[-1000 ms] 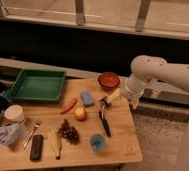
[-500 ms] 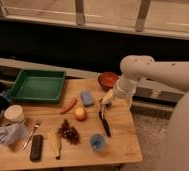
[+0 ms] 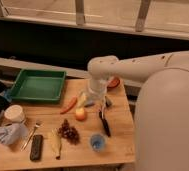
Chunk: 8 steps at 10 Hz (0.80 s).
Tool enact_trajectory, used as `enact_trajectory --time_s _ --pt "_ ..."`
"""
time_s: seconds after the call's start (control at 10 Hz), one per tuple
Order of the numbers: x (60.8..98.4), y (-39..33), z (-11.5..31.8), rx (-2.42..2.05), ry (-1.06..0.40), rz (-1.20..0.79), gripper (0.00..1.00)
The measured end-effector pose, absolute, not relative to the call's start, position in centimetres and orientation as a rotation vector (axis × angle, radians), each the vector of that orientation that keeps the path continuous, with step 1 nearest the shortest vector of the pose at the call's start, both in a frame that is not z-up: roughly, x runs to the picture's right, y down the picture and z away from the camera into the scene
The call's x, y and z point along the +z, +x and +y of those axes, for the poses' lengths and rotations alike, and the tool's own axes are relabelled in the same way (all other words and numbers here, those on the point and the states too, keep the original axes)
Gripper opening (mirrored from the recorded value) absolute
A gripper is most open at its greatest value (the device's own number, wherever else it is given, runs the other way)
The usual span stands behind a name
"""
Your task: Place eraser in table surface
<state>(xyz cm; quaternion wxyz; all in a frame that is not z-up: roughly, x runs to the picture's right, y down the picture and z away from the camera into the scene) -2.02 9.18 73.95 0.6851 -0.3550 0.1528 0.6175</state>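
Note:
The eraser (image 3: 36,147), a small flat black block, lies on the table surface (image 3: 120,140) near its front left edge, beside a fork (image 3: 31,135). My gripper (image 3: 91,97) hangs at the end of the white arm over the middle back of the table, right above the light-blue sponge (image 3: 86,103). It is far from the eraser, up and to its right. The arm's bulk fills the right side of the view.
A green tray (image 3: 38,86) sits at the back left. A red chili (image 3: 69,105), a peach-coloured fruit (image 3: 81,114), a black-handled utensil (image 3: 104,123), grapes (image 3: 69,132), a blue cup (image 3: 98,142), a white cup (image 3: 15,114) and a cloth (image 3: 8,134) lie on the table. A red bowl (image 3: 114,83) is partly hidden by the arm.
The arm has swung left across the table. The gripper has moved from near the red bowl to above the blue sponge. The eraser has not moved.

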Motion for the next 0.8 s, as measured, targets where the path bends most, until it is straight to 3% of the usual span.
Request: enact_trajectory --time_s 0.4,0.8 --pt "70.8 -13.3 11.8 1.171 -0.880 0.242 0.80" --pt "70.5 -13.9 12.0 1.154 -0.884 0.233 0.80"
